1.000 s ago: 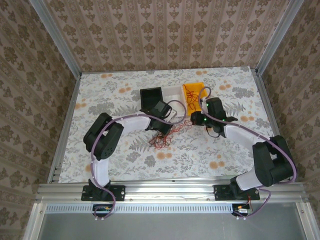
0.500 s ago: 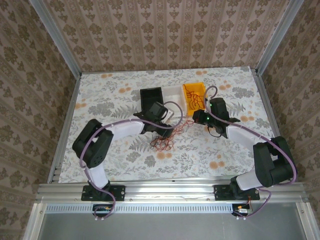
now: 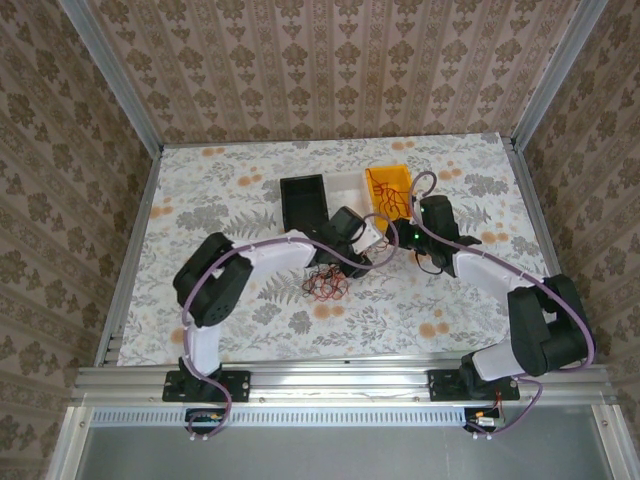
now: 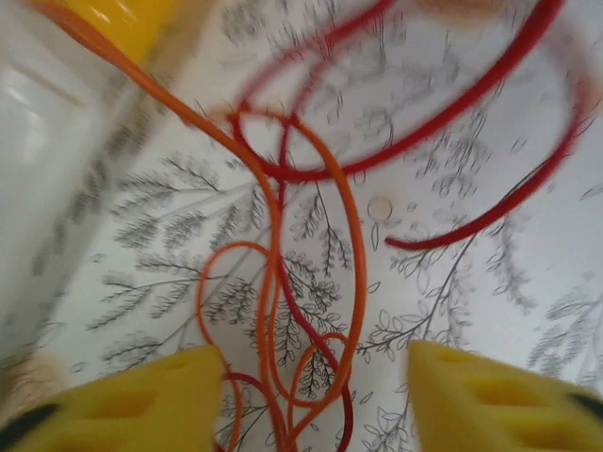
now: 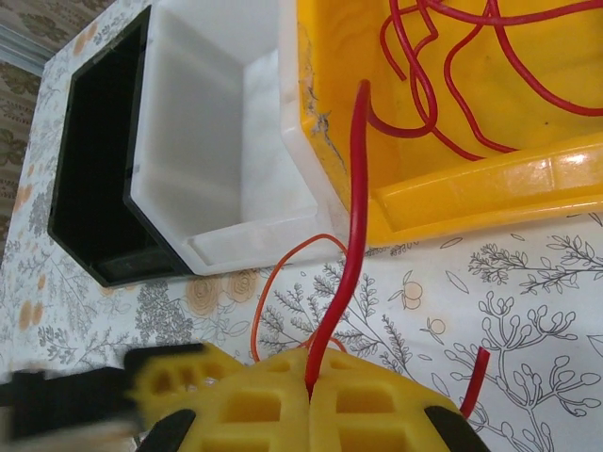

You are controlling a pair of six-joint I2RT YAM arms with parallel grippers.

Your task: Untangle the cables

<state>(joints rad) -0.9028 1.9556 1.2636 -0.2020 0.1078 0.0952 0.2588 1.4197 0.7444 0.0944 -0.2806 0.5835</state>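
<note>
The cables are thin red and orange wires. A loose tangle (image 3: 325,284) lies on the floral table below my left wrist. In the left wrist view, orange and red loops (image 4: 275,235) run on the table between my yellow fingertips; my left gripper (image 4: 316,400) stands open over them, its jaws apart and touching nothing. My right gripper (image 5: 311,377) is shut on a single red cable (image 5: 350,245) that rises toward the yellow bin (image 5: 471,193), where more red wires (image 5: 452,56) lie. In the top view the left gripper (image 3: 374,248) and the right gripper (image 3: 396,238) sit close together.
Three bins stand in a row at the back: a black bin (image 3: 303,198), a white bin (image 3: 350,183) and the yellow bin (image 3: 372,203). Metal frame rails border the table on the left (image 3: 135,250) and right (image 3: 530,215).
My left arm has swung right, from over the tangle to beside my right gripper, and its jaws have come apart. The right gripper keeps its hold and has barely shifted.
</note>
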